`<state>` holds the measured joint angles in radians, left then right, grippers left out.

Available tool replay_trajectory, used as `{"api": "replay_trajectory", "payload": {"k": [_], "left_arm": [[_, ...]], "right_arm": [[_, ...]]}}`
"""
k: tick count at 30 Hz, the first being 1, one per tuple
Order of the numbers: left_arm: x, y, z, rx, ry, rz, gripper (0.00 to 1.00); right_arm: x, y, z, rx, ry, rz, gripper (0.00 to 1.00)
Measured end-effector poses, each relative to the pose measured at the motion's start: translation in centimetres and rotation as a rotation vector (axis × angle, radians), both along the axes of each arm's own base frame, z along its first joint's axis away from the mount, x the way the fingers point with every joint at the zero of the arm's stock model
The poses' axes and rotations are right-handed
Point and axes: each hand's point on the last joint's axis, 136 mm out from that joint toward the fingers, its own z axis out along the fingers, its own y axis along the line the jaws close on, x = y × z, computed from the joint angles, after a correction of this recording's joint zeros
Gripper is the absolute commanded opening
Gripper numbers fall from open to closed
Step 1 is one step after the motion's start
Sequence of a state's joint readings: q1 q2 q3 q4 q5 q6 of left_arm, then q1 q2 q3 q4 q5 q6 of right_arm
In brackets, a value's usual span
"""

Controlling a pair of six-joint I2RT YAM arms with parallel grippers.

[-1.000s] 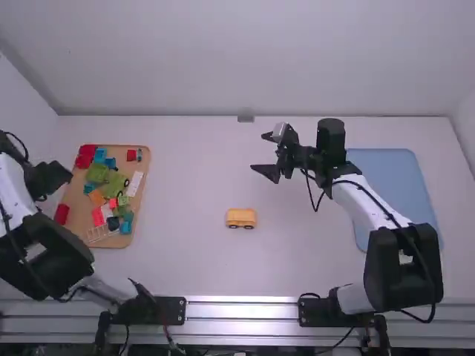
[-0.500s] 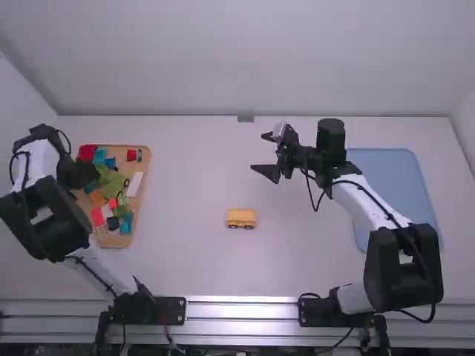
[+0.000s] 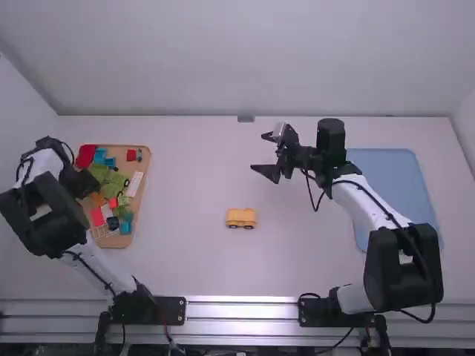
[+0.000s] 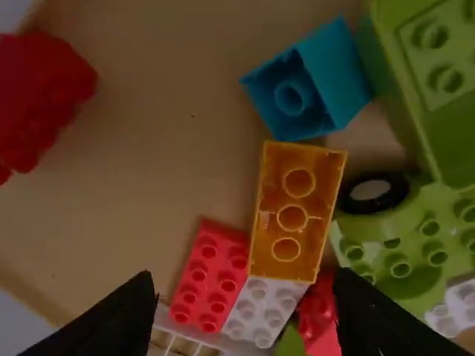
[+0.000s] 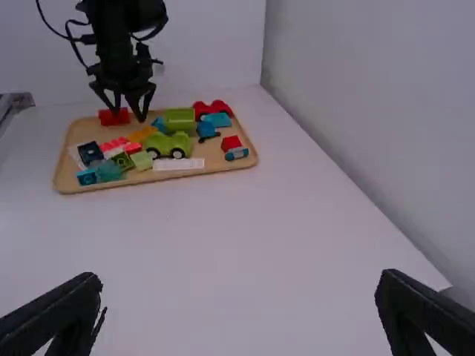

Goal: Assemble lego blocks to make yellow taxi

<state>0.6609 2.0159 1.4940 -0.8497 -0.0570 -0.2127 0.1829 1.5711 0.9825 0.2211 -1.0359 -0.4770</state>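
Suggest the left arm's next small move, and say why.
Probably ease the left gripper down around the orange block, ready to grip it. The gripper is open over the tray, and the block lies hollow side up just ahead of its fingertips. The yellow wheeled base on the table likely needs a matching piece.

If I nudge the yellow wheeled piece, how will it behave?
The yellow piece may roll lengthwise, as black wheels show along its long side. Its body looks broad and blocky, so probably stiff and unlikely to tip.
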Motion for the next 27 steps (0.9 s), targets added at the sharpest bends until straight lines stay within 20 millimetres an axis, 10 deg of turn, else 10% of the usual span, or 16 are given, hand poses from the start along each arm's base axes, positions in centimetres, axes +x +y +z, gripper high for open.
{"api": "replay_trajectory", "payload": {"k": [27], "left_arm": [[1.0,-0.5,-2.1,-0.011,-0.073,-0.038,0.63]], "right_arm": [[0.0,0.0,0.0,0.001,0.004,0.000,0.99]]}}
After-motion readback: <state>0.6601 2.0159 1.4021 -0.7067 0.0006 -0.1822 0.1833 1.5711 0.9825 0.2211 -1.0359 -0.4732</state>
